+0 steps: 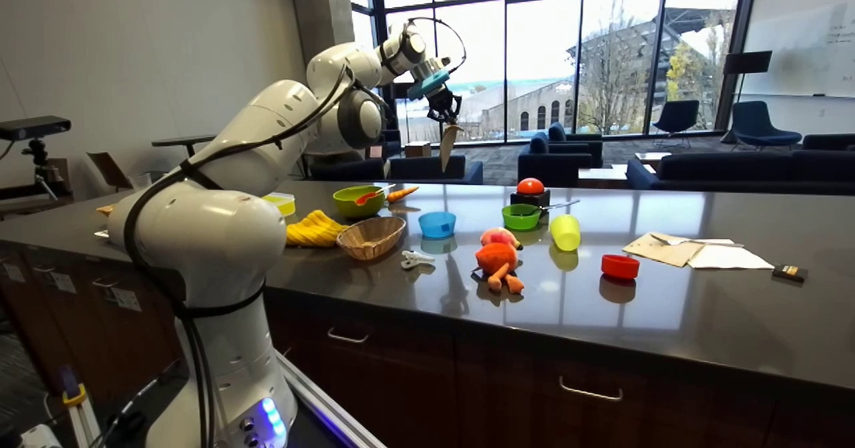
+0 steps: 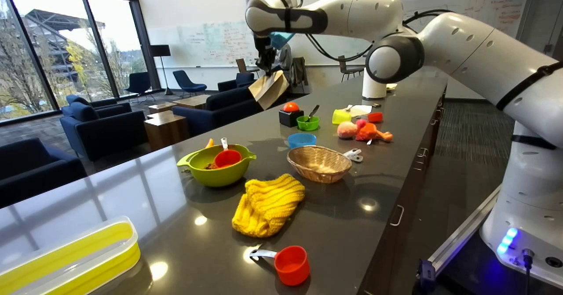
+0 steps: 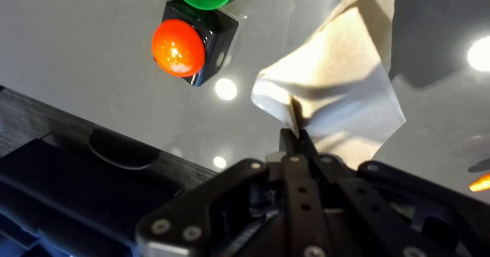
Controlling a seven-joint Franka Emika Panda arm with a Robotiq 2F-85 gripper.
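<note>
Beneath the claw (image 3: 296, 137), clamped firmly on it, hangs bent brown paper (image 2: 269, 89).

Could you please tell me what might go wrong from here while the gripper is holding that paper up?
The gripper pinches the paper near an edge, with most of it hanging free, so it might swing or slip.

The paper is folded and flares out, so lowering it toward the red button could brush that.

A utensil handle juts above the green bowl; a snag there might tip the bowl.
</note>
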